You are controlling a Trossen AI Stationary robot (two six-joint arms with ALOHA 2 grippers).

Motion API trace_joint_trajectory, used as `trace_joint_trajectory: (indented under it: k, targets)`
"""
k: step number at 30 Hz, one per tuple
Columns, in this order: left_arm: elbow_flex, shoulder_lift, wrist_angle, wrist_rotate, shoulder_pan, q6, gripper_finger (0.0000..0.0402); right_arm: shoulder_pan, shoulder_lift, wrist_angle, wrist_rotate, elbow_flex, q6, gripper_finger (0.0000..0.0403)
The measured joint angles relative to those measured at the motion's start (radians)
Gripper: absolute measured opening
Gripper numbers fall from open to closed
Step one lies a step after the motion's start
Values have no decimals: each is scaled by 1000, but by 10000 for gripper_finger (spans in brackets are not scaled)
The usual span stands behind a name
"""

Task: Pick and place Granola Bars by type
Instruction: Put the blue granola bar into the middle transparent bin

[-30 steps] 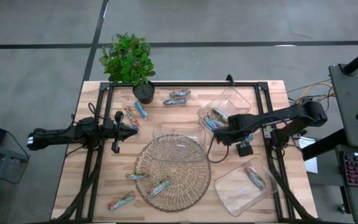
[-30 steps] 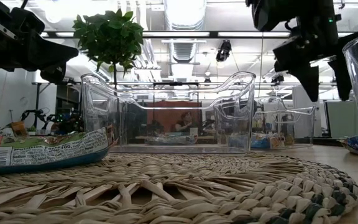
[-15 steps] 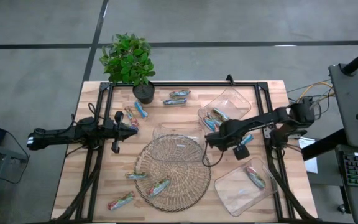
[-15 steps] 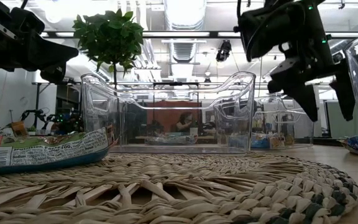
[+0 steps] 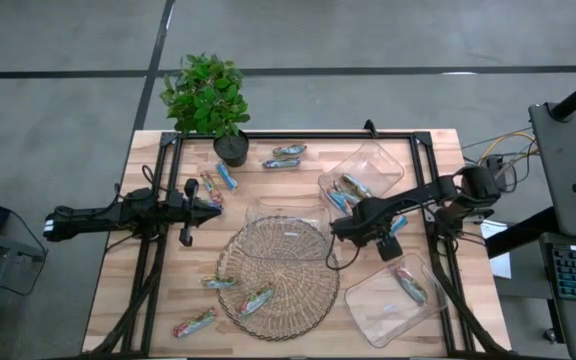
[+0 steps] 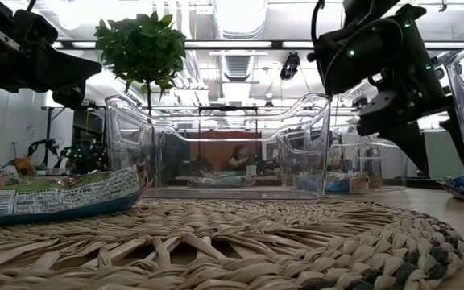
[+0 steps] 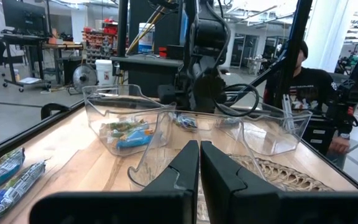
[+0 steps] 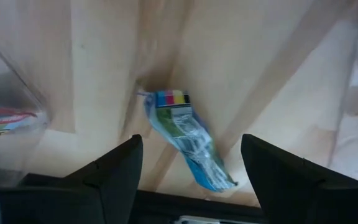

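Right gripper (image 8: 191,163), fingers spread wide, above a blue-and-green wrapped granola bar (image 8: 185,140) lying on the wooden table (image 8: 253,56); clear tray wall (image 8: 8,68) to one side.

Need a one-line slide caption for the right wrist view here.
Right gripper, jaws open, poised above a blue-and-white granola bar lying on the bare wooden table between clear trays.

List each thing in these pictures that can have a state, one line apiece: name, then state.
Left gripper: shut, empty, waiting at the table's left.
Right gripper: open, over a blue granola bar lying flat on the table.
Rear tray: holds several bars.
Middle tray: upright, apparently empty.
Front tray: holds one bar.
Wicker mat: flat, two bars on it.
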Motion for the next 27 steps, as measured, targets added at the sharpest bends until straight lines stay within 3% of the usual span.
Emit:
trace_joint_trajectory:
  k: [17,21,27]
  targets:
    - [0,0,0,0,0,0,0,17,-2,13,-18,-10,37,254]
    - [0,0,0,0,0,0,0,15,-26,2,33,-10,133,256]
    - [0,0,0,0,0,0,0,22,-76,-7,26,-12,282,251]
